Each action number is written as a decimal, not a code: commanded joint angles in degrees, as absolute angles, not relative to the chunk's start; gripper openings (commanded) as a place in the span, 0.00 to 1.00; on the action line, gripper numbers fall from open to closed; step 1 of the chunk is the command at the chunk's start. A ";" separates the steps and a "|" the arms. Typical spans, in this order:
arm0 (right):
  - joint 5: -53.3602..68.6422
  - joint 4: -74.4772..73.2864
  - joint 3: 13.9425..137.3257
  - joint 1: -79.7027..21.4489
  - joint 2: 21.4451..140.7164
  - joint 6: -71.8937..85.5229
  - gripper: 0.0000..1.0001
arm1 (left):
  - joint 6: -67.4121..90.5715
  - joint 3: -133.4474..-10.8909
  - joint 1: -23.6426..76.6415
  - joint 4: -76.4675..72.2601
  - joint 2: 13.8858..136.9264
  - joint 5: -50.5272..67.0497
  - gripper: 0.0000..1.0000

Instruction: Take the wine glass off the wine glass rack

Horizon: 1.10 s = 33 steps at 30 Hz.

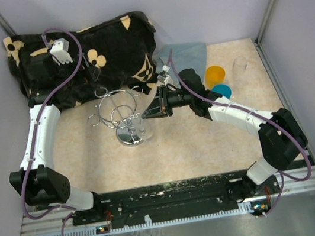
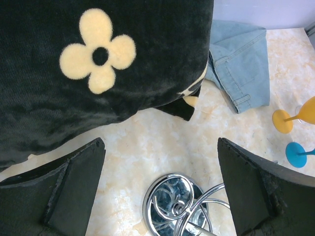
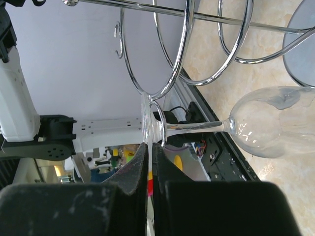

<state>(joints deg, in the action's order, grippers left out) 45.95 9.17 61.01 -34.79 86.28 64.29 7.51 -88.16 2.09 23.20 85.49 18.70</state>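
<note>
wine glass rack loops around wine glass foot, cushion behind, cups right, open tabletop in front

Left gripper spread, right gripper pinched

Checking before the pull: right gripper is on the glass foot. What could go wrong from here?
1. The right gripper pinches only the thin foot of the wine glass. The bowl hangs far out, so it could pivot or slip.
2. The stem sits in a loop of the wine glass rack. The left gripper is open away from its base, so a skewed pull may drag the rack.
</note>
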 commanded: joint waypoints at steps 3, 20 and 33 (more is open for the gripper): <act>48.37 13.78 61.98 -34.54 85.46 64.38 0.00 | 7.33 -88.32 1.67 23.20 85.30 19.34 1.00; 50.05 12.66 60.57 -35.27 82.92 63.70 0.00 | 7.69 -88.28 1.65 22.98 85.56 20.42 1.00; 50.27 10.59 59.94 -35.33 79.20 63.46 0.00 | 7.99 -88.30 1.66 22.68 86.13 21.93 0.99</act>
